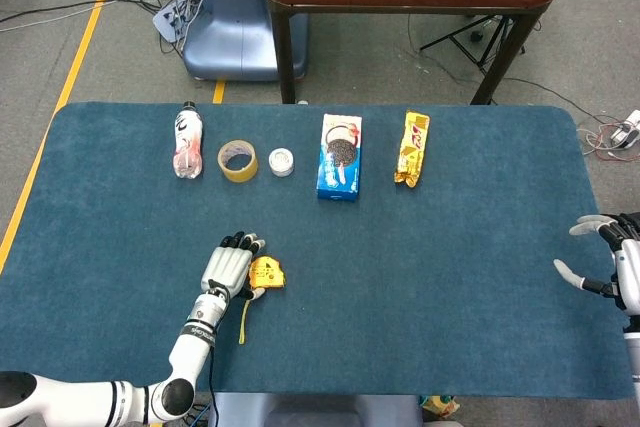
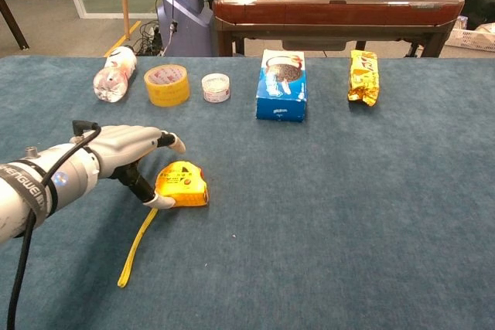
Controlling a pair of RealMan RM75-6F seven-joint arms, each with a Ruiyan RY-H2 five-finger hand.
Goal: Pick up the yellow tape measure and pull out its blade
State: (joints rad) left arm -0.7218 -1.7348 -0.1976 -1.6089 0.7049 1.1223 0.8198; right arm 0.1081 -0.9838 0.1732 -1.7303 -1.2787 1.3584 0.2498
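The yellow tape measure (image 2: pixel 184 185) lies on the blue table cloth at the near left, also seen from above (image 1: pixel 266 273). A thin yellow strip (image 2: pixel 136 247) trails from its case toward the near edge. My left hand (image 2: pixel 116 156) is right beside it on the left. The thumb tip (image 2: pixel 162 201) touches the case's near left corner, and the fingers (image 2: pixel 172 142) stretch out above it without closing. My right hand (image 1: pixel 610 272) hovers at the table's far right edge with its fingers apart and nothing in it.
Along the back of the cloth (image 2: pixel 348 214) stand a plastic bottle (image 2: pixel 114 73), a roll of tape (image 2: pixel 166 84), a small white jar (image 2: pixel 216 87), a blue cookie box (image 2: pixel 282 85) and a yellow snack pack (image 2: pixel 363 66). A wooden table (image 2: pixel 332 5) stands behind.
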